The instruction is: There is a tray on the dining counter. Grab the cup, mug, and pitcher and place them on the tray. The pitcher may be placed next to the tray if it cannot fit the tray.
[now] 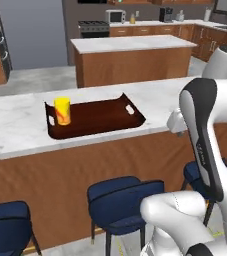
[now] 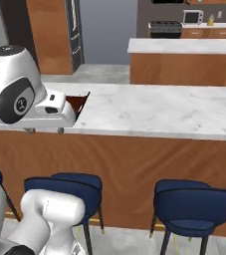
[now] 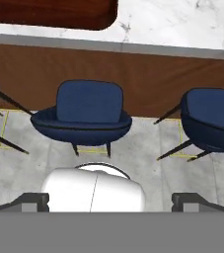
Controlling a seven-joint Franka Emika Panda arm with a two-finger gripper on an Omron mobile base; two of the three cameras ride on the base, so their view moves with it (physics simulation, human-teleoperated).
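Navy blue upholstered stools (image 3: 89, 111) sit nearest, tucked against the brown panelled front below the hand. Both dark fingers (image 3: 32, 201) stand spread wide with nothing between them. Beyond, on the long white marble worktop (image 1: 15, 127), the dark reddish-brown wooden tray (image 1: 102, 117) already carries the small yellow handleless cup (image 1: 62, 110) at its nine o'clock end. With mug and pitcher unseen, I judge the next fetch should lift the hand clear of the worktop edge first, then aim for the bare three o'clock half

cup (image 1: 62, 110) on tray (image 1: 102, 117), counter (image 2: 159, 112) right bare
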